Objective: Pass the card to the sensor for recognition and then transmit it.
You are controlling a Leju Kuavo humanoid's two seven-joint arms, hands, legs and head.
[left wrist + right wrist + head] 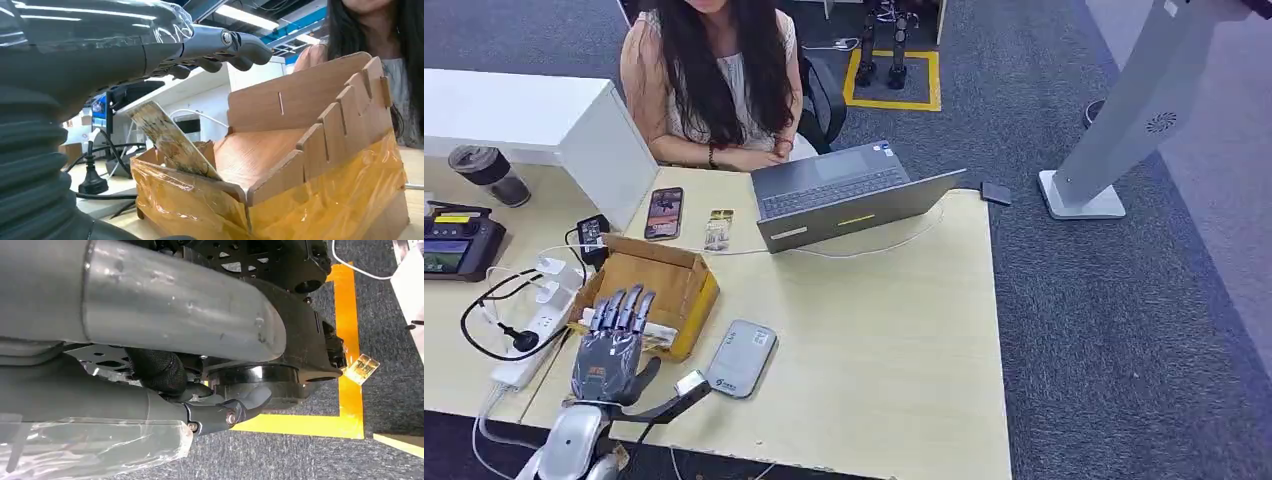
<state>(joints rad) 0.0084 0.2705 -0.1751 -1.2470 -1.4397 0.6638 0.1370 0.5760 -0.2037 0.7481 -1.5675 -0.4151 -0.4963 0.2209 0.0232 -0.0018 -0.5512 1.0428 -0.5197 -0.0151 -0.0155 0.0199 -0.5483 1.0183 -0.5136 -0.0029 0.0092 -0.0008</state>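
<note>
Progress is judged early: the card (pixel 170 140) stands tilted in the wooden card box (pixel 664 285) near the bench's (pixel 894 340) left part, not yet lifted, so pickup, presentation to the sensor and handover all remain. The left hand (pixel 614 340) hovers over the near end of the box, fingers extended and apart, holding nothing — in the left wrist view its fingertips (pixel 240 50) sit above the card without touching it. The right hand (pixel 215 415) hangs beside the robot's body over the carpet; its fingers are not shown clearly enough, so whether it is spread or curled I cannot tell. Working from the left across the bench: a lidded cup (pixel 489 172), a handheld controller (pixel 459 245), a white power strip (pixel 529 345) with a black cable, then the box, a phone (pixel 664 212) and a small packet (pixel 718 230) behind it. Just right of the box lies the grey sensor pad (pixel 741 358) — the likely reading point — close to the hand. Further right an open laptop (pixel 849 195) stands before a seated person (pixel 714 80). The box walls and slotted dividers crowd the card and may hamper the fingers; the cable lies near the arm's path.
</note>
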